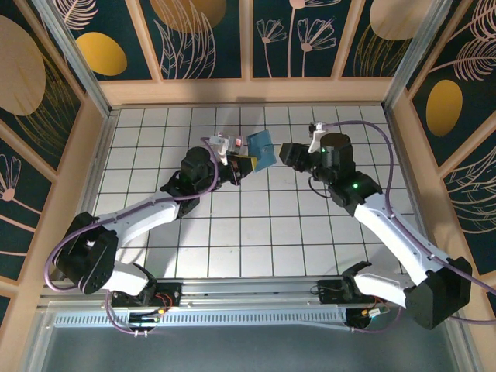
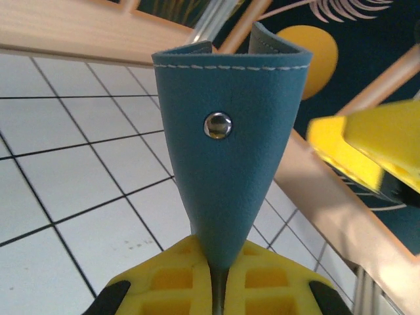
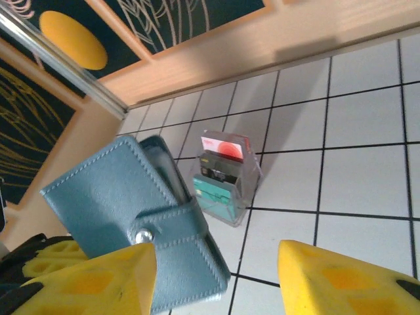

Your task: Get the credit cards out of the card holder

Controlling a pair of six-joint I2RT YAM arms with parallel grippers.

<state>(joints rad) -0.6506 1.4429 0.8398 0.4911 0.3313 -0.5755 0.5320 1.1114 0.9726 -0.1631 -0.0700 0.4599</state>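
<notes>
The card holder (image 1: 261, 147) is a slate-blue wallet held up above the tiled floor, folded, with its snap strap fastened. My left gripper (image 1: 243, 165) is shut on its lower edge. In the left wrist view the card holder (image 2: 230, 151) rises from between the closed yellow jaws of that gripper (image 2: 223, 279). My right gripper (image 1: 290, 153) stands open just right of the holder, apart from it. In the right wrist view the card holder (image 3: 131, 210) sits next to the left fingertip of the right gripper (image 3: 216, 282), whose jaws are wide apart. The credit cards are hidden in the closed holder.
A small clear plastic box (image 3: 226, 180) stands on the white tiles beyond the holder, with a red-and-white, a dark and a teal card upright in it. Wooden walls (image 1: 248, 89) close off the floor at the back and both sides.
</notes>
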